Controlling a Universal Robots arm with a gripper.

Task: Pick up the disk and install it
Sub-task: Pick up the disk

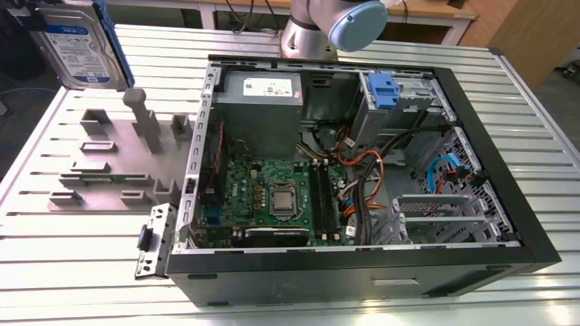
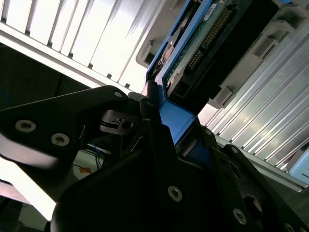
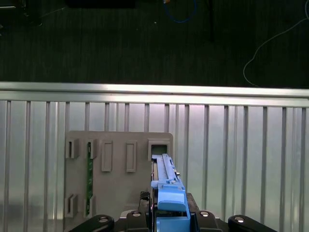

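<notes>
The disk (image 1: 77, 44) hangs in the air at the exterior view's upper left, above the far corner of the grey parts holder (image 1: 109, 159), label facing the camera and a blue rail along its side. In the first wrist view the disk (image 3: 166, 188) is edge-on, its blue rail uppermost, above the holder (image 3: 116, 193). My gripper (image 3: 169, 217) is shut on the disk from both sides. The second wrist view shows the black fingers (image 2: 152, 121) clamped on the blue rail, with the disk's underside and connector (image 2: 205, 41) beyond them.
An open computer case (image 1: 363, 170) lies on the slatted metal table (image 1: 526, 122), with motherboard, cables and a metal drive cage with a blue latch (image 1: 385, 92). The holder carries several slots and a green strip (image 3: 89, 176). The arm's base (image 1: 317, 27) stands behind the case.
</notes>
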